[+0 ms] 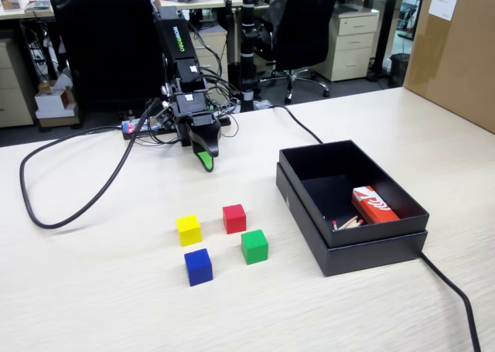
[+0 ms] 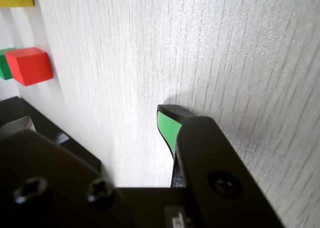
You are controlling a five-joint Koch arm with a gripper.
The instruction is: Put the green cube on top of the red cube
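The green cube (image 1: 254,246) rests on the table, just right of and nearer than the red cube (image 1: 234,218). Both stand apart from each other in a loose group of coloured cubes. My gripper (image 1: 203,158) hangs low over the table well behind the cubes, its green-padded tip pointing down. In the wrist view the red cube (image 2: 30,65) shows at the left edge, with a sliver of the green cube (image 2: 4,70) behind it. There my gripper (image 2: 95,117) is open, with bare table between the jaws and nothing held.
A yellow cube (image 1: 189,230) and a blue cube (image 1: 199,266) lie left of the pair. An open black box (image 1: 298,193) holding a red-and-white packet (image 1: 373,205) stands at the right. A black cable (image 1: 73,205) loops at the left. A cardboard box (image 1: 456,50) stands at the far right.
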